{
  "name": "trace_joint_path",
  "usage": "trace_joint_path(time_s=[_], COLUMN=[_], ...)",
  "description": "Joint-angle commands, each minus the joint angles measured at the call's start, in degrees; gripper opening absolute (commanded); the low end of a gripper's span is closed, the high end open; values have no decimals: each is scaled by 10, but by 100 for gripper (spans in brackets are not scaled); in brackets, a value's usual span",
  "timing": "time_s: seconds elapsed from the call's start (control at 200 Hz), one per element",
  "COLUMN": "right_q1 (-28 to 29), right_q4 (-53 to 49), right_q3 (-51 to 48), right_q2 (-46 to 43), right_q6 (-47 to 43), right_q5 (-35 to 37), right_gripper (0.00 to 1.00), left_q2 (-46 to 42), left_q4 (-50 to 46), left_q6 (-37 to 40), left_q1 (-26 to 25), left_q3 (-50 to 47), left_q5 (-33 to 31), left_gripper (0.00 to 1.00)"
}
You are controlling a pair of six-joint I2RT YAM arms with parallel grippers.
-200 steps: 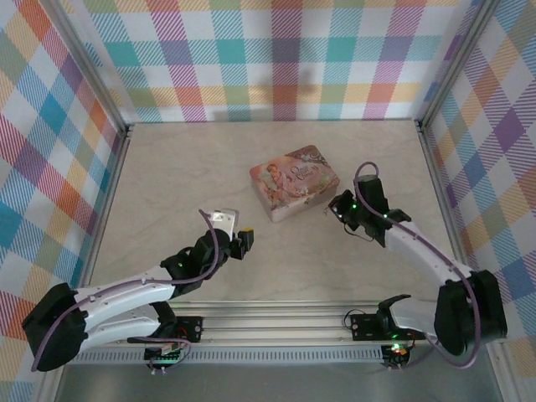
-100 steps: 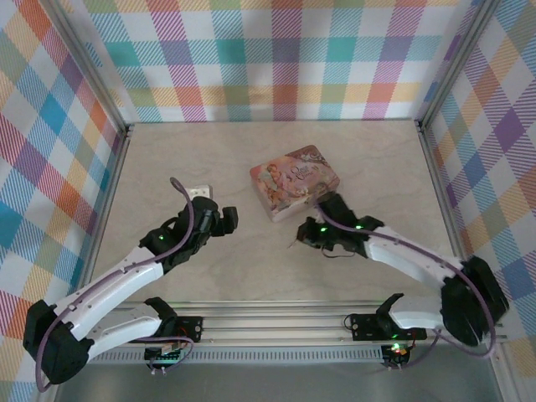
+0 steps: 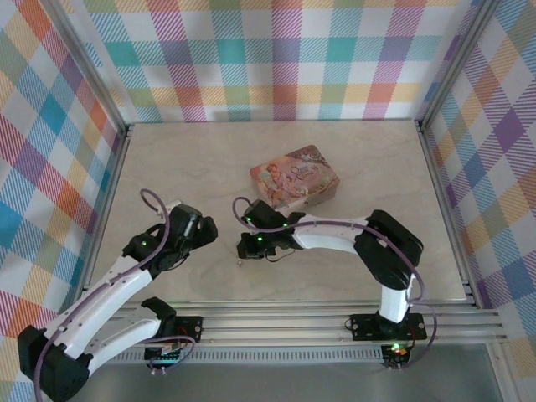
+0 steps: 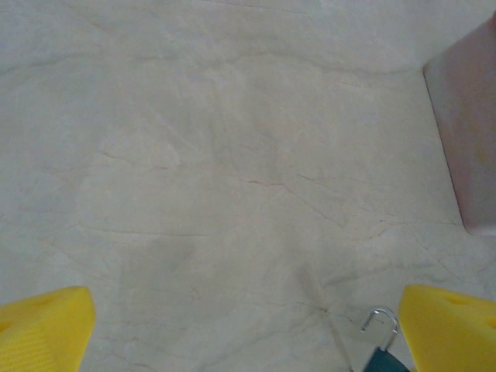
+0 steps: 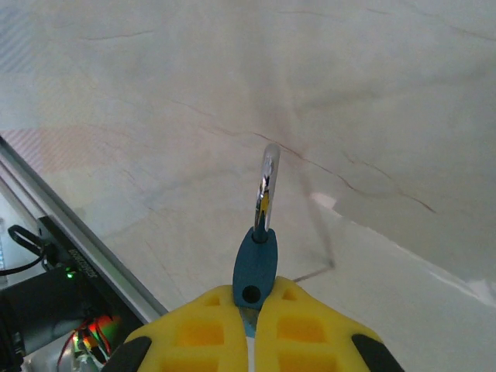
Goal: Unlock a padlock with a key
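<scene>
The padlock (image 5: 254, 263) has a blue body and a silver shackle (image 5: 266, 190) that stands open, its free end out of the body. My right gripper (image 5: 256, 298) is shut on the padlock's lower end, holding it just above the table with the shackle pointing away. In the top view the right gripper (image 3: 244, 249) is in front of the pink tin (image 3: 295, 182). The same padlock (image 4: 381, 358) sits at the bottom right of the left wrist view, beside one yellow finger (image 4: 449, 325). My left gripper (image 4: 246, 329) is wide open with nothing between its fingers; in the top view the left gripper (image 3: 205, 230) lies left of the right one. The key is hidden.
The pink picture-printed tin (image 4: 469, 139) lies on the beige table behind the grippers. A metal rail with electronics (image 5: 70, 248) runs along the near table edge (image 3: 276, 322). Plaid walls enclose the table on three sides.
My right arm swept left from beside the tin to the table's front middle, jaws staying shut. My left gripper opened wide and drew back to the left.
</scene>
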Motion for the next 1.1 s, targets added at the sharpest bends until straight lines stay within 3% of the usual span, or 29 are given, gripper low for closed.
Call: trace_joint_path(time_s=[0.0,0.25,0.69,0.955,1.095], right_q1=[5,11,11,11,10], right_q4=[-22,-67,-101,-109,-156], right_q3=[48,101,118,83,74], right_q2=[36,84,85,12,-60], right_q6=[-30,-45,-56,-64,-116], right_q5=[-47,-73,-77,-28,59], right_gripper=[0,1,26,33,37], left_q2=[-31,-58,-51,-64,-69], left_q4=[-47,-66,-36,2,38], left_q6=[-35,-34,-7,29,84], left_q1=[7,8,8,8,8], left_q3=[-15,-24,-32,-46,-41], left_q5=[-24,-45,-32,-8,-4], left_gripper=[100,100,100,100,100])
